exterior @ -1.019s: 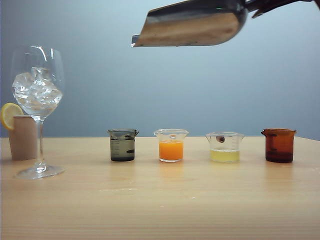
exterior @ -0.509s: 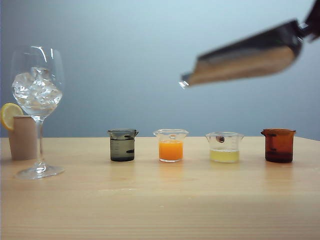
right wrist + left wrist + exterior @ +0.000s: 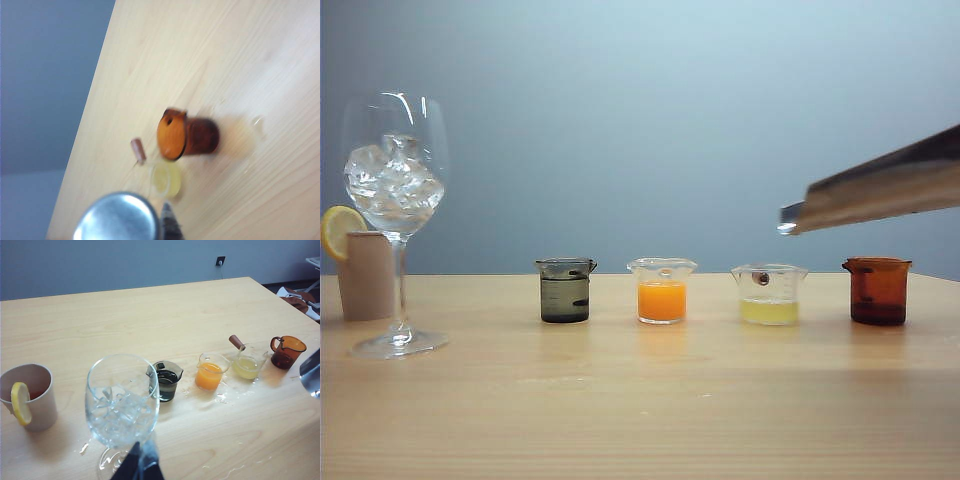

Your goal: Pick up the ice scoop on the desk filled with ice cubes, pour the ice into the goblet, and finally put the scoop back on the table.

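Exterior view: ice scoop point(image 3: 885, 192) airborne at right edge over the yellow beaker point(image 3: 769, 294) and brown beaker point(image 3: 877, 291), mouth tilted slightly down, while goblet point(image 3: 395, 220) at far left holds the ice cubes point(image 3: 393, 180); pouring looks done, set-down in hand. Left wrist view: left gripper point(image 3: 140, 466) just beside the goblet foot, grip unreadable. Right wrist view: right gripper point(image 3: 160, 225) barely visible beside the scoop's handle end, apparently clamped on it; next move calls for lowering onto bare table point(image 3: 260, 65), clear of beakers.

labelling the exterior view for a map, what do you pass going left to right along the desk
beige cup with lemon slice → goblet → grey beaker → orange beaker → pale yellow beaker → amber beaker. The ice scoop hangs above the last two, so it is left out.
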`<state>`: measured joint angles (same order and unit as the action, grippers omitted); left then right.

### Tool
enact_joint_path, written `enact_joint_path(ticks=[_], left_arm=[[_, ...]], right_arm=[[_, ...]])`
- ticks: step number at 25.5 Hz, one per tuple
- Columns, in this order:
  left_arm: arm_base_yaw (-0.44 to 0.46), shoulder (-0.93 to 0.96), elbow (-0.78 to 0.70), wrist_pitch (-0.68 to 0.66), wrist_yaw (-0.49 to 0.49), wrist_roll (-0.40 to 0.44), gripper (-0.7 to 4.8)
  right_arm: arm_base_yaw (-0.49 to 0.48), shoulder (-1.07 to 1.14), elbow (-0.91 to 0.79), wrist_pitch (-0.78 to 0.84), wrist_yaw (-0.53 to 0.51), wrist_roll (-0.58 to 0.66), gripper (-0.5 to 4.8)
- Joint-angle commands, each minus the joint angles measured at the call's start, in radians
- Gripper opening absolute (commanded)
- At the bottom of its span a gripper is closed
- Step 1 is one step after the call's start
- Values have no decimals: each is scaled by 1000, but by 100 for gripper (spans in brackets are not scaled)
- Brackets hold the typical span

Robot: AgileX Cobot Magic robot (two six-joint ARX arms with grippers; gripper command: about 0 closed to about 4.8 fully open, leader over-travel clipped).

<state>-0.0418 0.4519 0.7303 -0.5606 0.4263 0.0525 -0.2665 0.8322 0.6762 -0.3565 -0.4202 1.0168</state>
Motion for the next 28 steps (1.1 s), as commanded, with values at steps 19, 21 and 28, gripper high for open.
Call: enact_joint_path(ticks=[19, 21, 28], left_arm=[[2, -1, 4, 20, 4, 3, -5], [2, -1, 4, 21, 4, 3, -5], [1, -1, 4, 19, 4, 3, -5]], right_arm=[[-355, 58, -56, 103, 60, -161, -5], [-371, 75, -56, 137, 61, -158, -5], [-381, 212, -56, 303, 62, -122, -5]])
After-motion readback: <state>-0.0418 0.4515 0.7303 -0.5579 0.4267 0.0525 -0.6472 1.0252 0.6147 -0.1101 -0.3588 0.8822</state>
